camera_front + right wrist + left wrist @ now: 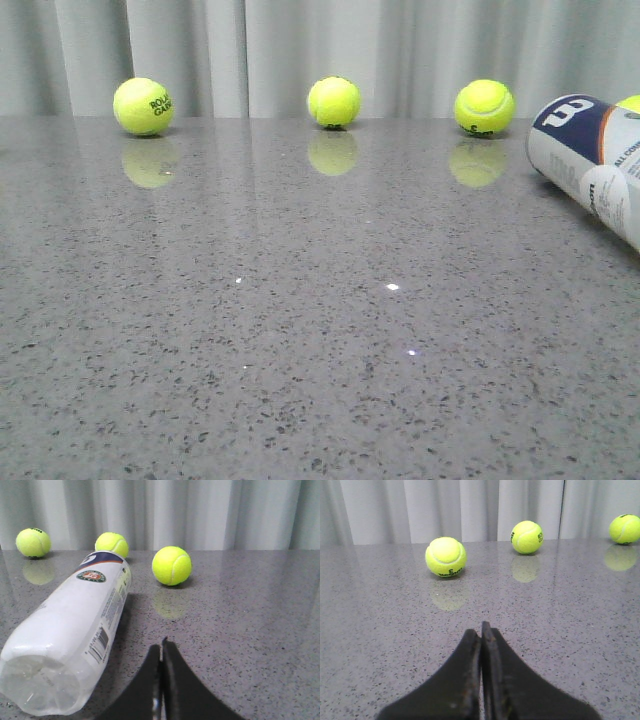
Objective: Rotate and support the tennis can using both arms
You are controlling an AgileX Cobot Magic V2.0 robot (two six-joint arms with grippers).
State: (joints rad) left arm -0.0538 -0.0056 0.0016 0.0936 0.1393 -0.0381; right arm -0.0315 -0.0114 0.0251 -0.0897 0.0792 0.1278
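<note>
The tennis can (590,165) lies on its side at the table's far right, its navy band with the white W toward the curtain. In the right wrist view the can (75,630) lies just beside my right gripper (161,647), clear end nearest the camera, not touching it. The right gripper is shut and empty. My left gripper (481,630) is shut and empty above bare table, with no can in its view. Neither gripper shows in the front view.
Three yellow-green tennis balls (143,106) (333,101) (484,107) stand in a row along the back of the grey speckled table (300,330), before a grey curtain. A further ball (630,103) peeks out behind the can. One ball (171,565) lies ahead of the right gripper.
</note>
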